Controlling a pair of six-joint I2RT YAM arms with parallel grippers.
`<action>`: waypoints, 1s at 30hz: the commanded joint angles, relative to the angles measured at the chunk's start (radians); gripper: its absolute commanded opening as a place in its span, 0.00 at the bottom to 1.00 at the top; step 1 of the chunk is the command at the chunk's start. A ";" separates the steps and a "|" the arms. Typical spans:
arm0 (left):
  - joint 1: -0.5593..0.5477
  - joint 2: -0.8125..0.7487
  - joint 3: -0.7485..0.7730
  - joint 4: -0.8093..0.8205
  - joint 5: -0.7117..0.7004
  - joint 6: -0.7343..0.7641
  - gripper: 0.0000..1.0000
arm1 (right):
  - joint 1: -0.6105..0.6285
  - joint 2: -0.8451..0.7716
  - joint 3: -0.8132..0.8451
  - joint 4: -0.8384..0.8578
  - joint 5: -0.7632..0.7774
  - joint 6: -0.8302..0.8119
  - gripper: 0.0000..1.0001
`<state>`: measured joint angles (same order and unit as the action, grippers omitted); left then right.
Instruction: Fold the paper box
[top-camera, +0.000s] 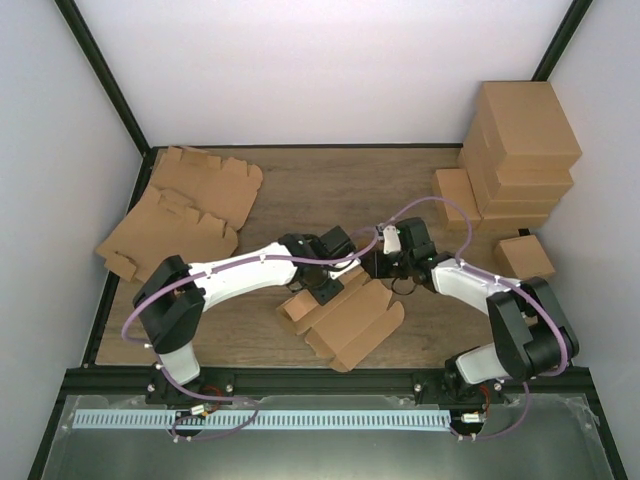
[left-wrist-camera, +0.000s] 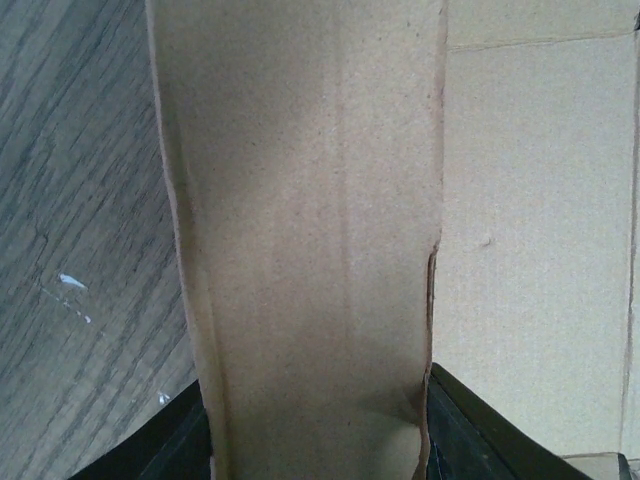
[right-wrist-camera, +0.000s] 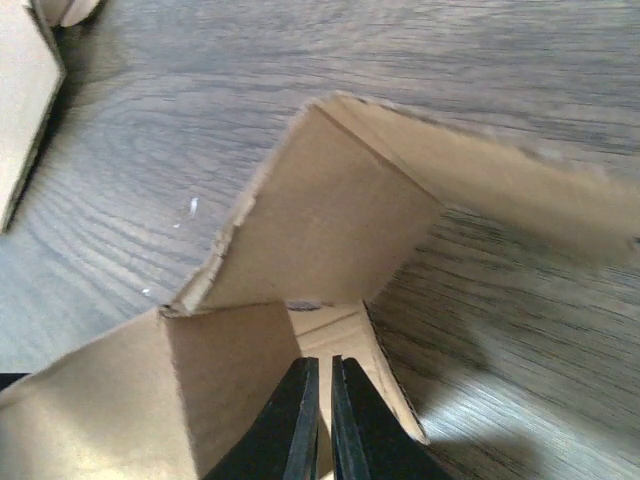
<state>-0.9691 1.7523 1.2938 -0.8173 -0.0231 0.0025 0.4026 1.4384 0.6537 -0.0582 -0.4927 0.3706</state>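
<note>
Item: paper box (top-camera: 350, 318), a brown die-cut cardboard piece, partly erected, located at the middle of the table (top-camera: 320, 190) close to the near edge and between the two arms. Several panels are raised along their creases; others lie flat on the wood. Left gripper (left-wrist-camera: 318, 420): a raised panel is spanned from one finger to the other in the left wrist view, and the jaws are judged to be clamped across its width, a small crumple being seen at the right-hand finger. Right gripper (right-wrist-camera: 320, 365): the jaws are brought together, only a hairline slit being left, at the base of an upturned flap. Nothing is seen between them, and whether a sheet edge is nipped cannot be told. Step in hand, as judged: a side wall is held upright while the neighbouring flap is worked along its crease; the folding is taken to be at an early to middle stage, no closed box shape being formed yet. The next move is judged to call for the flap to be pushed inward along its crease with the held wall kept steady, so that the tabs can meet their notches. Surface: dark wood-grain board, with a few pale flecks. Surroundings: flat blanks (top-camera: 190, 205) heaped at the far left; finished boxes (top-camera: 520, 150) stacked at the far right, with a single small box (top-camera: 525, 257) nearer; plain white walls (top-camera: 330, 70) on three sides, edged by black frame posts (top-camera: 100, 70).
</note>
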 joint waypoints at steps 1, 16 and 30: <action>-0.015 0.026 -0.016 0.031 -0.008 -0.006 0.47 | 0.009 -0.039 -0.008 -0.031 0.131 -0.023 0.05; -0.030 0.043 -0.018 0.041 -0.009 -0.014 0.47 | 0.009 0.030 -0.006 -0.030 0.089 -0.055 0.05; -0.032 0.059 -0.015 0.049 -0.021 -0.016 0.47 | -0.015 -0.093 -0.026 -0.083 0.228 -0.044 0.04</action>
<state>-0.9951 1.7718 1.2896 -0.7692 -0.0498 -0.0074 0.4011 1.3846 0.6174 -0.1101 -0.3607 0.3271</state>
